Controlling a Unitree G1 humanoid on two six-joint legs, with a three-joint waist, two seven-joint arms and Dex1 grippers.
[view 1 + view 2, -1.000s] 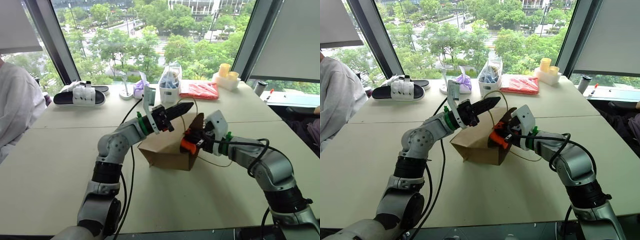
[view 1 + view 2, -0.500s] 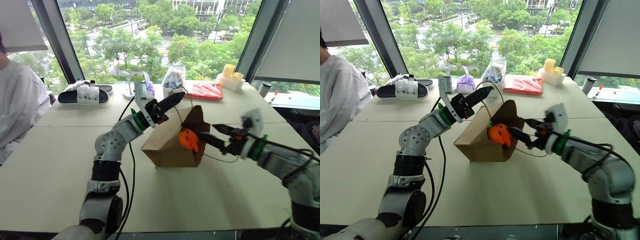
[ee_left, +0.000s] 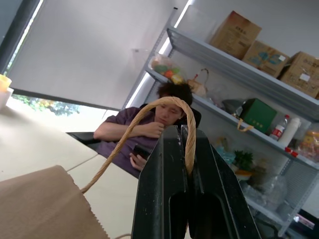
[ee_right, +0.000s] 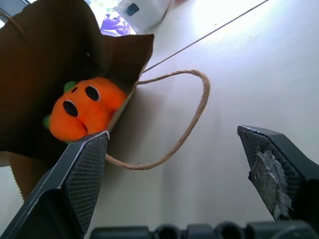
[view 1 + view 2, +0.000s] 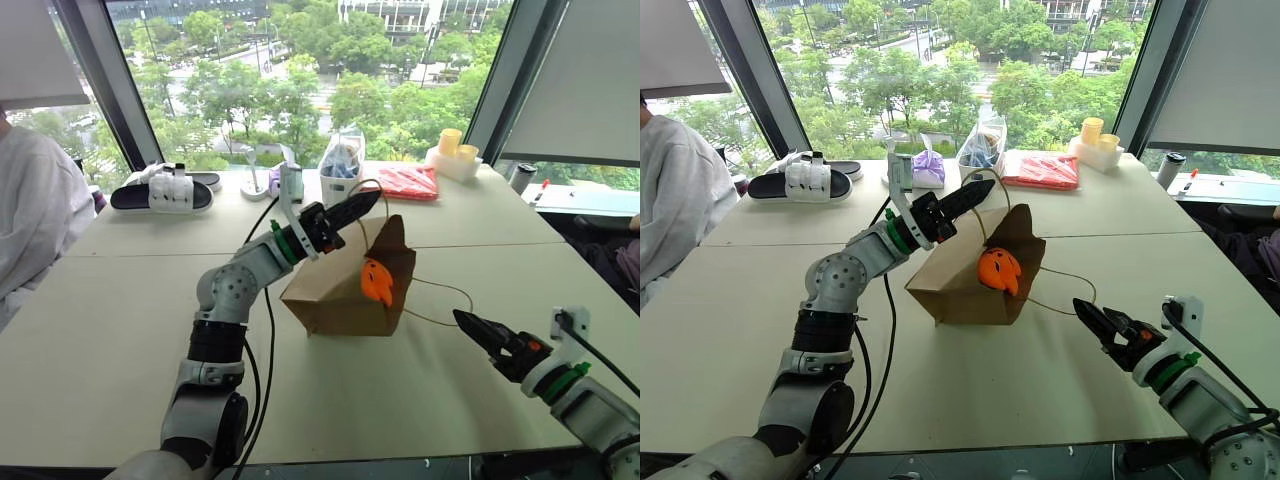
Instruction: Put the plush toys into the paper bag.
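Tabletop (image 5: pixel 120 300) — paper bag (image 5: pixel 335 290) on its side, mouth toward spread right pincer (image 5: pixel 478 331); left pincer (image 5: pixel 362 207) clamped on handle (image 3: pixel 149 112).

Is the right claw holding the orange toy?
No, the right claw is open and off to the side, while the orange toy sits in the bag's mouth.

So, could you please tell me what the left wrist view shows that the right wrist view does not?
Left wrist view alone: the left end effector shut on a cord handle, with a seated person and shelves behind. Right wrist view alone: the orange plush toy in the bag's mouth, the other handle lying on the table, and the open right end effector. Both: the paper bag.
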